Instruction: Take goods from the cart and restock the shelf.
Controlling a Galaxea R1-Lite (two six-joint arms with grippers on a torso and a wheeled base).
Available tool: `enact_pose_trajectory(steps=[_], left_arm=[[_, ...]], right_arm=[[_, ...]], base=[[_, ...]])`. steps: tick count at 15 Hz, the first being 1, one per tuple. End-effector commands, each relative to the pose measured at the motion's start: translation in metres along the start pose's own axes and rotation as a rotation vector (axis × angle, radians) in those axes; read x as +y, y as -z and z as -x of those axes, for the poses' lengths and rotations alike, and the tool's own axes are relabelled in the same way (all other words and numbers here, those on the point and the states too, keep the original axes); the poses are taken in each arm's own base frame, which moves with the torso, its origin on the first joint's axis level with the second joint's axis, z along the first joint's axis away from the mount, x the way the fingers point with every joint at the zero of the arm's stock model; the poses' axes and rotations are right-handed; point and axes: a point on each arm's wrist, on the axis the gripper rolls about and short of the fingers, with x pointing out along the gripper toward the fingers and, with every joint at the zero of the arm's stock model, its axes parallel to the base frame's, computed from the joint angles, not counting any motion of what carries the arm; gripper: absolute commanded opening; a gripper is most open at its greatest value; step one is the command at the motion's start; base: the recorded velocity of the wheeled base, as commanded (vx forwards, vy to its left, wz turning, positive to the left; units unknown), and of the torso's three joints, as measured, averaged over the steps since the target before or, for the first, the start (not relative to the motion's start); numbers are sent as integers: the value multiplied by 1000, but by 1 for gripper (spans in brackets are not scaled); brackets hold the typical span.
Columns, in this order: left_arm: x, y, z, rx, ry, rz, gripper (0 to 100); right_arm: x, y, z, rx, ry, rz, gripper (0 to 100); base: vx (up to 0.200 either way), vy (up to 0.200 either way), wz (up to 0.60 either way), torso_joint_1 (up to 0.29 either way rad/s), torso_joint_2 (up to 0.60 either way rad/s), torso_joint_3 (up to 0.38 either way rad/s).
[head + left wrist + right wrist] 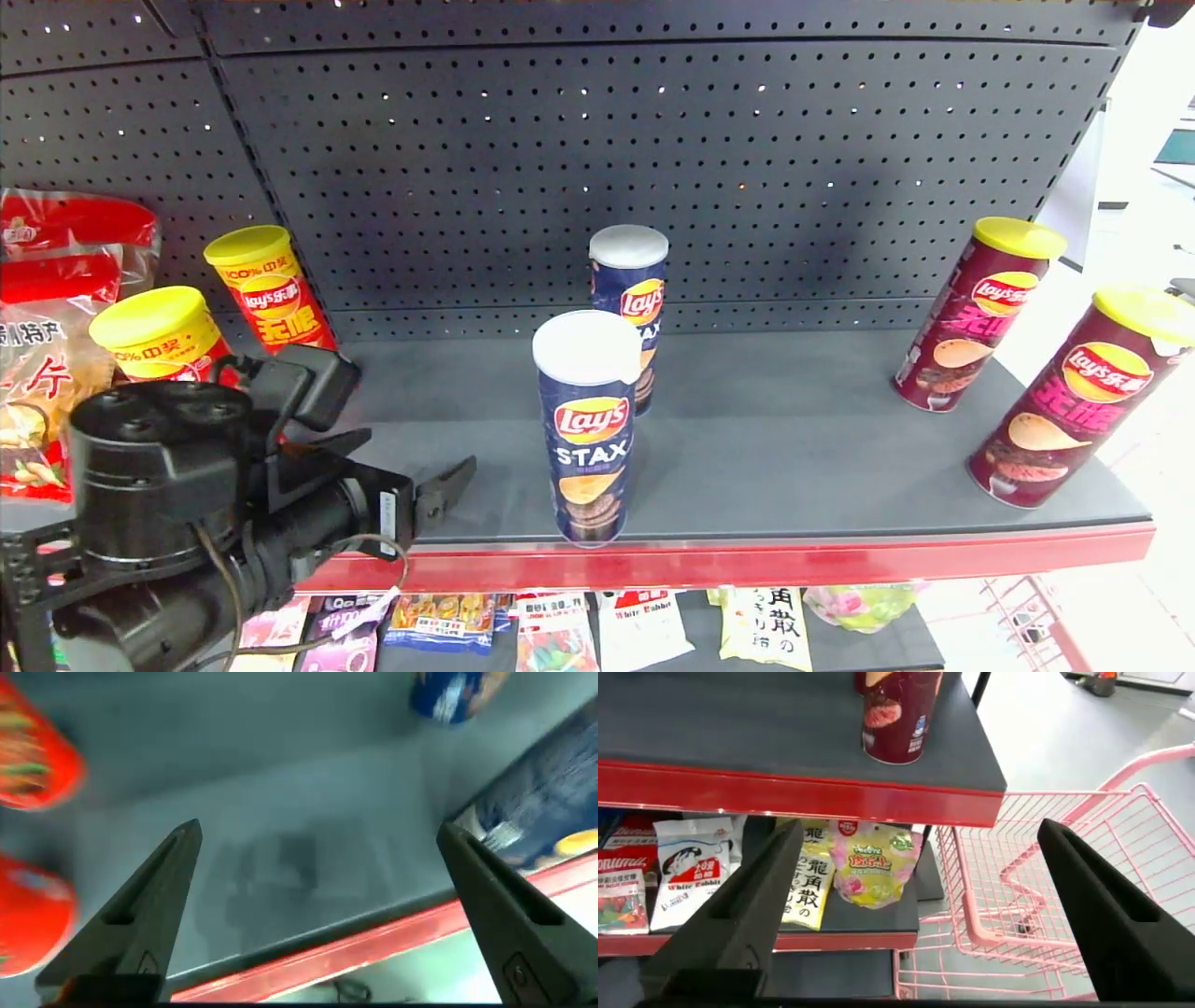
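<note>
Left pincer [415, 471]: fingers spread wide, nothing between them, hanging low over the front of the shelf [794, 439], just behind its red lip [747, 565]. The nearest task item is the front blue can [588, 429], upright just beyond the fingertips on the robot's right, close but not touching. The rear blue can [630, 299] stands farther off in the same direction, near the back panel. On the pincer's other side are two yellow-lidded red cans [163, 331], and well apart at the far end are two maroon cans [980, 313]. The left arm lies low and nearly level, coming in from the robot's left, with the wrist pointing along the shelf front toward the blue can. Right pincer [920, 826]: also opened out and carrying nothing, held in front of the shelf, high enough to look down on the upper board. Snack packets [817, 877] on the lower tier lie ahead of it, and the pink cart [1120, 905] is just beyond and beneath; what the cart holds I cannot make out. Judgement: this is a gap between placings, with no goods in either pincer. The next move calls for drawing the left pincer clear without nudging the front blue can, then going to the cart for another item. The right pincer is the better placed for that.
</note>
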Motion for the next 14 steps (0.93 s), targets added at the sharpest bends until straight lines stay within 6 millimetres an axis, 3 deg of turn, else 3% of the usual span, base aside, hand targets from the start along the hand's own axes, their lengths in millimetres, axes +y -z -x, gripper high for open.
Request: enact_pose_trajectory(steps=[1, 7, 14], left_arm=[[-9, 13, -31, 93, -28, -31, 100], [-15, 20, -57, 132, -50, -46, 100], [-27, 14, -80, 123, -34, -51, 100]], right_arm=[[0, 8, 3, -28, 4, -6, 100], [0, 10, 3, -27, 2, -7, 100], [1, 12, 2, -20, 1, -4, 100]], base=[[0, 0, 0, 0, 0, 0], [0, 0, 0, 0, 0, 0], [0, 0, 0, 0, 0, 0]])
